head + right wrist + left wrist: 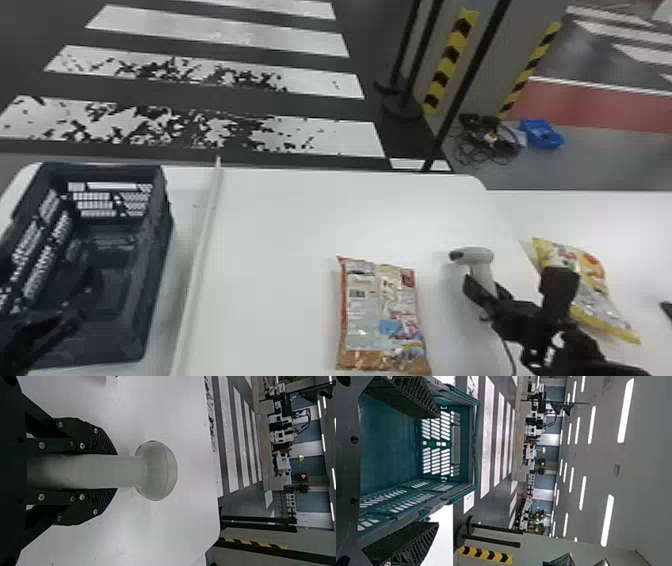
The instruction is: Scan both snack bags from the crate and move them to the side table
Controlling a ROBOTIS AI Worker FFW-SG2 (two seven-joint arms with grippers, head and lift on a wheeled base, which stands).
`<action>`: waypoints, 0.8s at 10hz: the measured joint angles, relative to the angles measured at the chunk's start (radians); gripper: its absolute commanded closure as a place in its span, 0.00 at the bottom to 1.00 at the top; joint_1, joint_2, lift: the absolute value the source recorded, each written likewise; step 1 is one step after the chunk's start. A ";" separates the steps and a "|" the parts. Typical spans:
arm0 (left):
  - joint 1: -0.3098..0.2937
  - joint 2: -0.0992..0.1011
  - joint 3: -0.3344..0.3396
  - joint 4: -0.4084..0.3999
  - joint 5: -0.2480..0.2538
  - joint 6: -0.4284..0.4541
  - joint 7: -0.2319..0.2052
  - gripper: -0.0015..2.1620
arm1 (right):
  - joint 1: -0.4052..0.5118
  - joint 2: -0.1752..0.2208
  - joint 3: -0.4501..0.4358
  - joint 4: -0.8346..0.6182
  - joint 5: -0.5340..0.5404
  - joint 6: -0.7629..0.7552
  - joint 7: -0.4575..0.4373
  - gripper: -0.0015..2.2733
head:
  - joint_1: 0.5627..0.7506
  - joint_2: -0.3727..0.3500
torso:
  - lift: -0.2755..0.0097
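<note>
Right tool point(486, 291) clamped on scanner point(479, 256); left tool point(83, 301) spread wide, near crate point(159, 250).

Crate point(156, 280) on left of table point(275, 215); one snack bag point(375, 315) well right; scanner point(477, 257) (sandwiched, more or less) between it and other snack bag point(592, 272).

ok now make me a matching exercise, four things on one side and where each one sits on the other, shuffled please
1. crate
2. scanner
3. red-edged bag
4. yellow bag

A. held in the right gripper
B. right of the scanner
C. left of the raised strip
D. between strip and scanner

Pairs: 1-C, 2-A, 3-D, 4-B
</note>
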 measured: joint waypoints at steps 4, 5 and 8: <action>0.002 -0.002 0.004 0.000 0.000 -0.001 0.000 0.01 | -0.026 -0.002 0.015 0.083 0.018 -0.065 0.004 0.01 | 0.70 0.19 | 0.63; 0.002 -0.003 0.004 0.003 0.000 -0.001 0.000 0.01 | -0.004 -0.001 0.016 0.058 0.012 -0.095 -0.018 0.01 | 0.70 0.18 | 0.63; -0.012 -0.005 -0.006 0.024 -0.001 -0.002 0.003 0.01 | 0.165 0.042 -0.005 -0.306 -0.013 0.055 -0.087 0.03 | 0.70 0.25 | 0.63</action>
